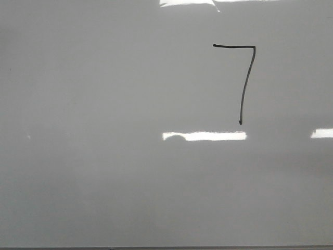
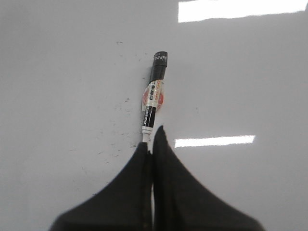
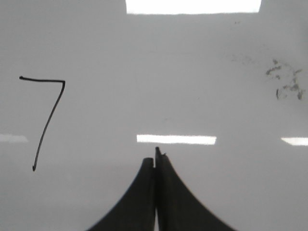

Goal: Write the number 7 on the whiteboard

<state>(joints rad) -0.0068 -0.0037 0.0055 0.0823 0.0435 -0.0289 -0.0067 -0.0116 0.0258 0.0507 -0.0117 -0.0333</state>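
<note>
The whiteboard [image 1: 104,156] fills every view. The number 7 [image 1: 244,88], a thin black line, stands on its right half in the front view. It also shows in the right wrist view [image 3: 43,80], well off to one side of my right gripper [image 3: 153,155]. That gripper is shut, with nothing clearly in it, over bare board [image 3: 192,72]. My left gripper [image 2: 151,136] is shut and empty, just short of the white end of a black and white marker [image 2: 153,98]. The marker points away from the fingers, lying on the board [image 2: 72,72]. Neither gripper shows in the front view.
The board's thin dark bottom edge [image 1: 166,248] runs along the front. Old marker smudges [image 3: 284,82] lie on the board to the right gripper's other side, and faint specks [image 2: 115,144] lie by the left fingers. Bright rectangular light reflections [image 1: 205,136] cross the board.
</note>
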